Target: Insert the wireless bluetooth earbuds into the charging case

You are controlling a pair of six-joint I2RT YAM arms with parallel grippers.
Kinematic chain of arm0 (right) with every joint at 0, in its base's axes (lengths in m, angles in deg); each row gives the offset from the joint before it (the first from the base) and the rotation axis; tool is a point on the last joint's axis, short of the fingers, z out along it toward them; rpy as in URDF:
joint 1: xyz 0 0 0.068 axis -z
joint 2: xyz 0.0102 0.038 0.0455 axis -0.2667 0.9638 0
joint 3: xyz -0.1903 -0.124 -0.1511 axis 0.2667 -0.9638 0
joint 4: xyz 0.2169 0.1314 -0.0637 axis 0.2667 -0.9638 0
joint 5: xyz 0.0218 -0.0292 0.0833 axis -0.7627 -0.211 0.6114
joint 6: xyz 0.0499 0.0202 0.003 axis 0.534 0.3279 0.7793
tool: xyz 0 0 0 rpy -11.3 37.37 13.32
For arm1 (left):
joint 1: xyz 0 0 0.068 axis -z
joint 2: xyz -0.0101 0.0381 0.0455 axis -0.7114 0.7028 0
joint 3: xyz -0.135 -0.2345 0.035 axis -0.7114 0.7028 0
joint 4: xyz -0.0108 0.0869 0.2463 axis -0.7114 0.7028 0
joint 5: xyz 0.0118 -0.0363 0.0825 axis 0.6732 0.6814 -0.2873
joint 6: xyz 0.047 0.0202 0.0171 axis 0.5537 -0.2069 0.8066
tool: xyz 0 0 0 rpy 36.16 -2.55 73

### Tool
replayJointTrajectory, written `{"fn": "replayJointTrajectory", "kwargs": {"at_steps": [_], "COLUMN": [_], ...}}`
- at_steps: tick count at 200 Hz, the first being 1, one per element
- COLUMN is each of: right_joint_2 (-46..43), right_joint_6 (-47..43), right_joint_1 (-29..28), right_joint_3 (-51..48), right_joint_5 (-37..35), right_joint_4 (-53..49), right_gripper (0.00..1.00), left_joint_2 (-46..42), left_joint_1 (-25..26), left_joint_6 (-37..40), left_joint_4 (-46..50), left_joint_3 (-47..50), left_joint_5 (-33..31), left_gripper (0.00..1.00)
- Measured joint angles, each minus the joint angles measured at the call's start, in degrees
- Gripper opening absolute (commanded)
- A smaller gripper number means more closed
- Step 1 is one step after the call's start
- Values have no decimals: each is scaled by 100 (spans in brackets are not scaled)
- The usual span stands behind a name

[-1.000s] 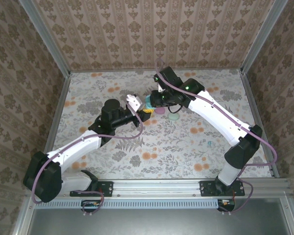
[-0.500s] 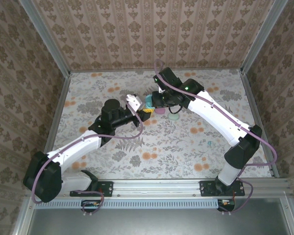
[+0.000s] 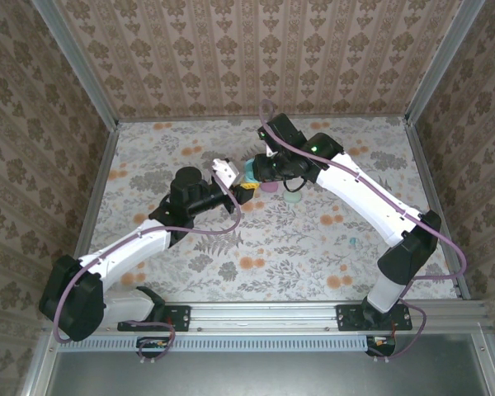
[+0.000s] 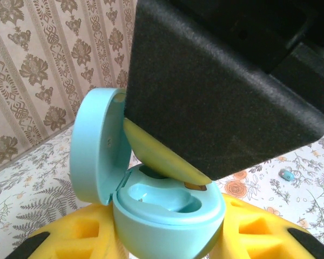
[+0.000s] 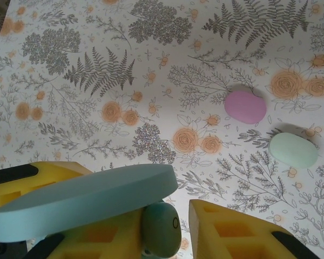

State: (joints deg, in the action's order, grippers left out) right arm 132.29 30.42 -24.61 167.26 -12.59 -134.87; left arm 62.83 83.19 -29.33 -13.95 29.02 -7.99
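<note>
My left gripper [image 4: 170,240] clamps the open charging case [image 4: 167,213], while the mint earbud [image 5: 161,227] sits at its mouth between the fingers of my right gripper [image 5: 167,237], gripped or loose I cannot tell, so a tilted release could spill it.

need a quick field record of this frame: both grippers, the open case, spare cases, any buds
left gripper: shut on open blue case
open blue case: lid hinged up, near pocket looks empty
right gripper: over the case, one yellow finger reaching inside
earbud: between the right fingers, held or released unclear
pink case: closed, lying on table
mint case: closed, beside the pink one, not touching
loose earbud: on the table, apart from the cases
</note>
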Motion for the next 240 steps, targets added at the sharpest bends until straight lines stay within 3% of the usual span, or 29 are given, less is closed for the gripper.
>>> {"fn": "replayJointTrajectory", "kwargs": {"at_steps": [125,240], "right_joint_2": [-160,-166], "right_joint_6": [122,-11], "right_joint_1": [107,114], "right_joint_3": [-219,-269], "right_joint_5": [522,431], "right_joint_4": [391,452], "right_gripper": [32,23], "left_joint_2": [0,0], "left_joint_1": [0,0], "left_joint_6": [-44,-122], "left_joint_4": [-35,-52], "left_joint_3": [0,0], "left_joint_5": [-4,-2], "left_gripper": [28,28]}}
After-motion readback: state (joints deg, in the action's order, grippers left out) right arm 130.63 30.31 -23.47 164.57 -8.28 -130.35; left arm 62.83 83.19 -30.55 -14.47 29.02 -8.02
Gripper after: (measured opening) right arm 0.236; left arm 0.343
